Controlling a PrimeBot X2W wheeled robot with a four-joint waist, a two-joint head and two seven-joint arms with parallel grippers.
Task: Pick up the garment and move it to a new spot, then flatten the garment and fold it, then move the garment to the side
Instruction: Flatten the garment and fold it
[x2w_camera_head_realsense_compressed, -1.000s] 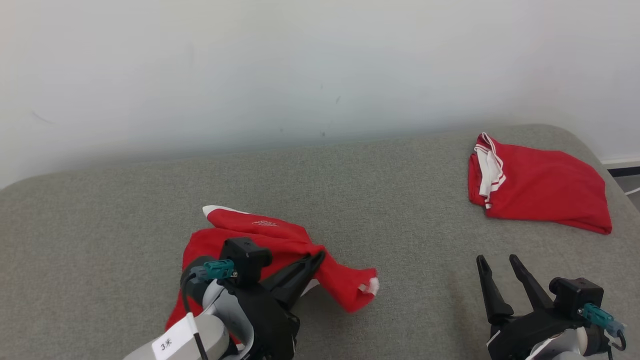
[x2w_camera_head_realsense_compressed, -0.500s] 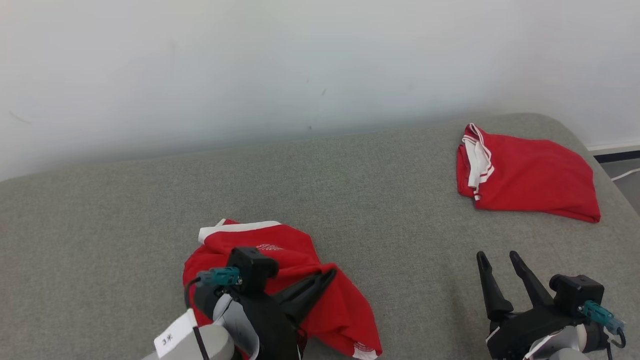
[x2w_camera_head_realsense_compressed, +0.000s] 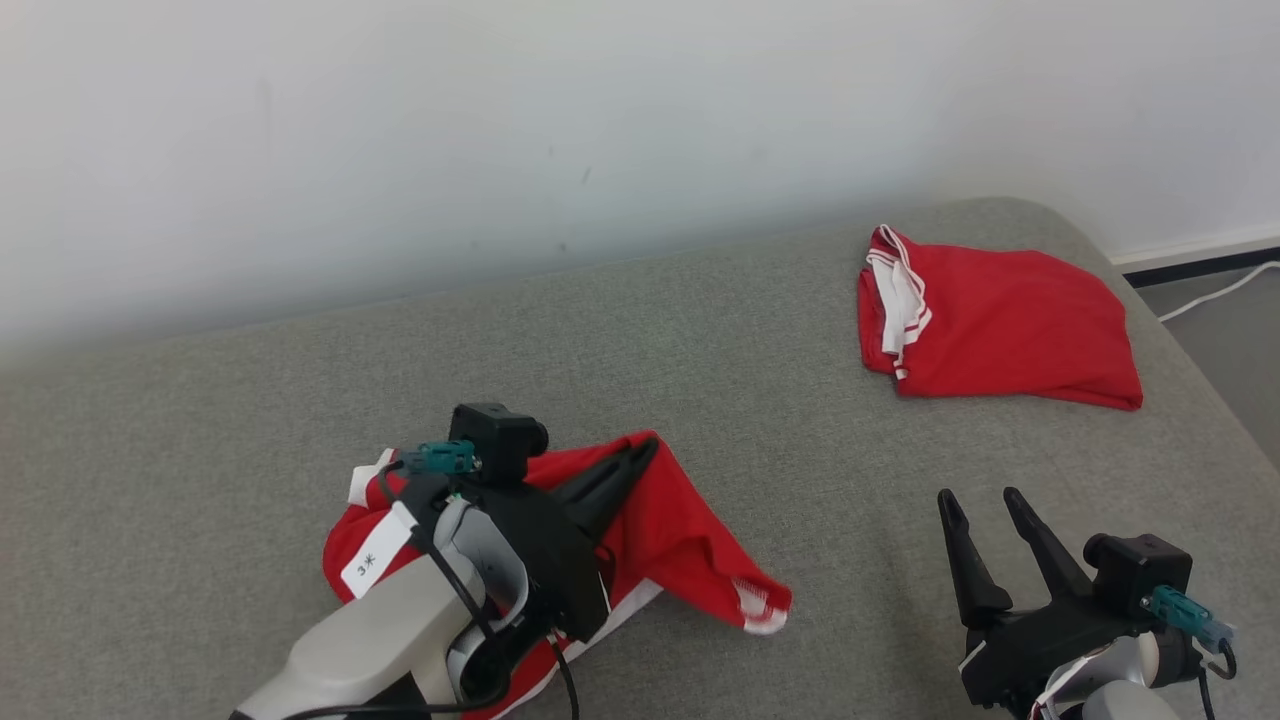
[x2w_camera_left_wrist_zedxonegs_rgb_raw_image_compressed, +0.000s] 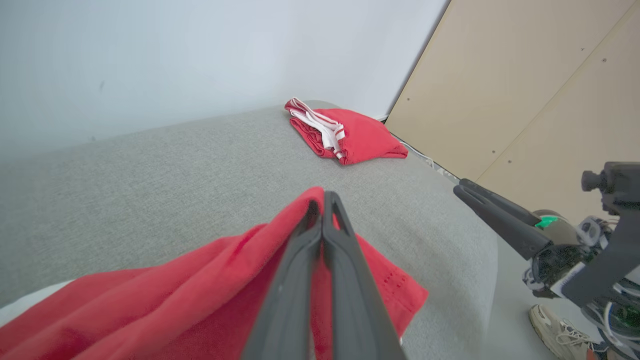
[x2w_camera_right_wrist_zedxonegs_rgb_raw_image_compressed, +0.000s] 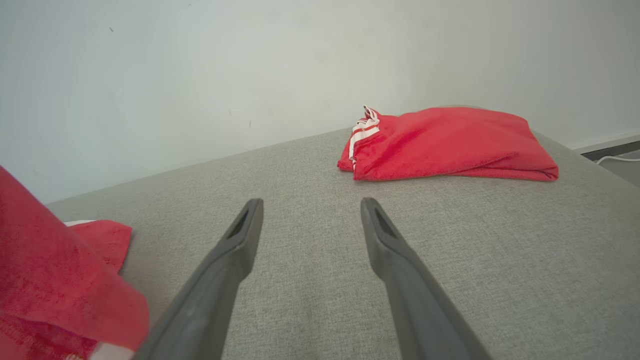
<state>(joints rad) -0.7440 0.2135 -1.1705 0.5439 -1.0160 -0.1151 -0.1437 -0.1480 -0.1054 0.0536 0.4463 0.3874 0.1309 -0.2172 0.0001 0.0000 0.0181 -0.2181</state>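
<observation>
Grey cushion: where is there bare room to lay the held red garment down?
Widest free patch: the middle of the grey cushion, between the held garment, the folded garment and the wall. The far left is bare. Crowded: the right end, around the folded garment.

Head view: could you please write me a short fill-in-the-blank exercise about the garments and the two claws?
1. The left claw is ____ on the crumpled garment.
2. The right claw stands ____, holding nothing.
3. The folded garment lies nearer the ____ claw.
Missing words: shut; open; right.
</observation>
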